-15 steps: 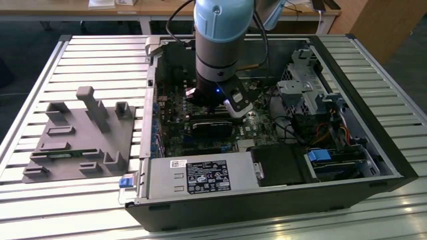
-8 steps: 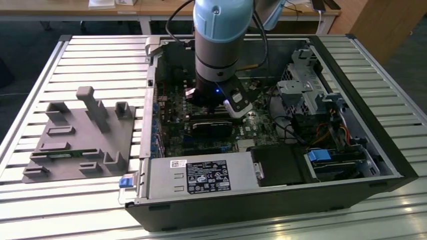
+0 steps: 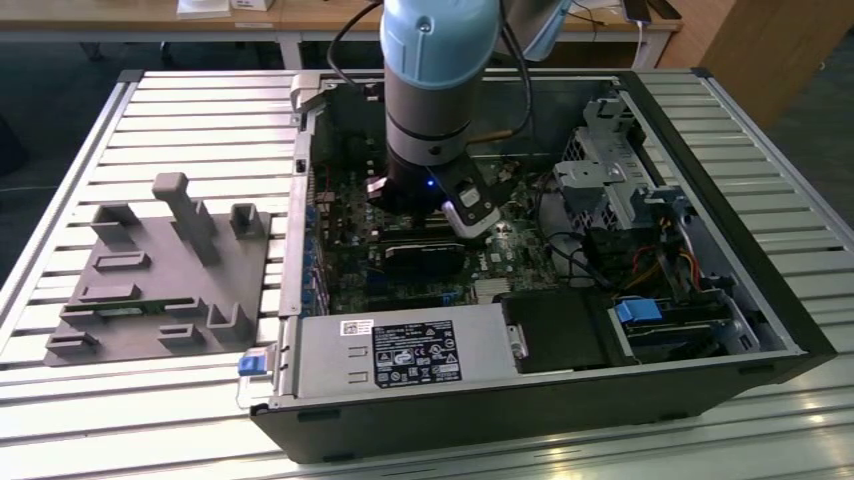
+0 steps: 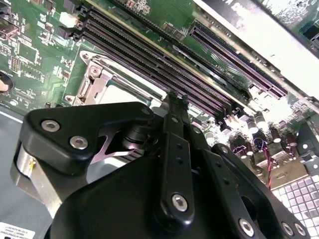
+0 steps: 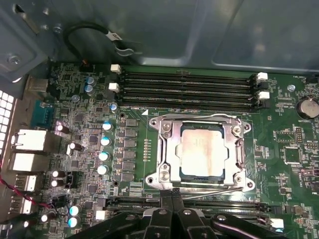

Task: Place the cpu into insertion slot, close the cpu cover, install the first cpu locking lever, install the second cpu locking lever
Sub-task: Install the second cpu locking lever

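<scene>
Reaching straight down into an open computer case [image 3: 747, 330] lying on a slatted metal table [image 3: 200, 100], the arm [image 3: 434, 80] stands over the green circuit board [image 3: 347, 220]. At the exterior view's left, a grey plastic fixture [image 3: 154, 275] with upright posts rests on the table, close beside the case. Along the near edge of the case lies the power supply box [image 3: 400, 355], and at the exterior view's right sits a drive cage [image 3: 607, 170].

In the first wrist view, the cpu [image 5: 202, 150] lies flat in the insertion slot [image 5: 201, 152], its dull silver top showing through the square cut-out of the cpu cover [image 5: 169, 149], which lies down flat around it. A thin locking lever [image 5: 209, 191] runs along the socket edge nearest the gripper [image 5: 173, 196]. Four long memory slots [image 5: 189, 92] lie on the far side of the socket, and a row of round capacitors [image 5: 104, 142] stands beside it.

The gripper's fingers are pressed together with no gap between them and nothing held; their tips sit at the lever by the socket edge. In the second wrist view the closed fingertips [image 4: 175, 107] stand beside the silvery socket frame [image 4: 94, 82].
</scene>
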Motion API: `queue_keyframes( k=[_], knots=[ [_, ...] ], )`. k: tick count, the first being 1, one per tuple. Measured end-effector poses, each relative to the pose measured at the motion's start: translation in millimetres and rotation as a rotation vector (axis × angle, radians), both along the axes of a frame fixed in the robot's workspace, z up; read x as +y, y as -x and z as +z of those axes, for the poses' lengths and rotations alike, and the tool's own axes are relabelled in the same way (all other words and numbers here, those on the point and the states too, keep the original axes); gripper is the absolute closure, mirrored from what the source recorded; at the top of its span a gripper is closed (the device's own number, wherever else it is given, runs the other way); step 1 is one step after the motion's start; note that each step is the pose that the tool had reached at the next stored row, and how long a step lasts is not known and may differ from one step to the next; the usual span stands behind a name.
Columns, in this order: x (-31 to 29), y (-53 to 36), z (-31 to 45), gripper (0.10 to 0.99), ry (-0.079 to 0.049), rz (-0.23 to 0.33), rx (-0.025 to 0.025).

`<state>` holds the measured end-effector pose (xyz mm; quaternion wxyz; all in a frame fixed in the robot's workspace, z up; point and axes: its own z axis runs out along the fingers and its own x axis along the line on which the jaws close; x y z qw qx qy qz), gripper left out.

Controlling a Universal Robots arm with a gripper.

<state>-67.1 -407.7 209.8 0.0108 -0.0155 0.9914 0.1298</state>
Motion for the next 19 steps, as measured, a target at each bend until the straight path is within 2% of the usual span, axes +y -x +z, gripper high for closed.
queue_keyframes(
  k=[13,19],
  knots=[
    [-3.4,3.3,-2.6,0.98,-0.007,0.0,-0.0041],
    [-3.6,7.4,-5.2,0.98,-0.025,0.0,-0.0101]
  ],
)
